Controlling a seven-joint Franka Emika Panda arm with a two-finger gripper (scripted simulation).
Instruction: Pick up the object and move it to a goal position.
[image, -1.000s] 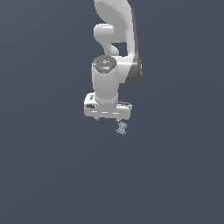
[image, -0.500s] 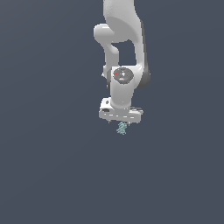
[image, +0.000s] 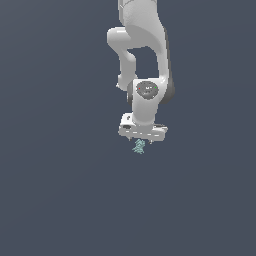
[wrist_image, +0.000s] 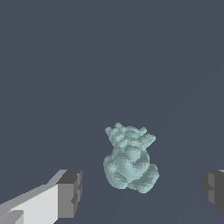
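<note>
Wrist view: the pale teal knobbly object (wrist_image: 130, 162) is seen between the widely parted jaws of the gripper (wrist_image: 142, 189), untouched by either.

one robot arm (image: 142, 60), white, one gripper (image: 141, 139) on it, two dark finger pads (wrist_image: 70, 192) in the wrist view, spread wide apart; one pale teal knobbly object (wrist_image: 129, 159), also seen in the exterior view (image: 139, 146); one flat dark grey surface (image: 60, 190); nothing else countable
</note>
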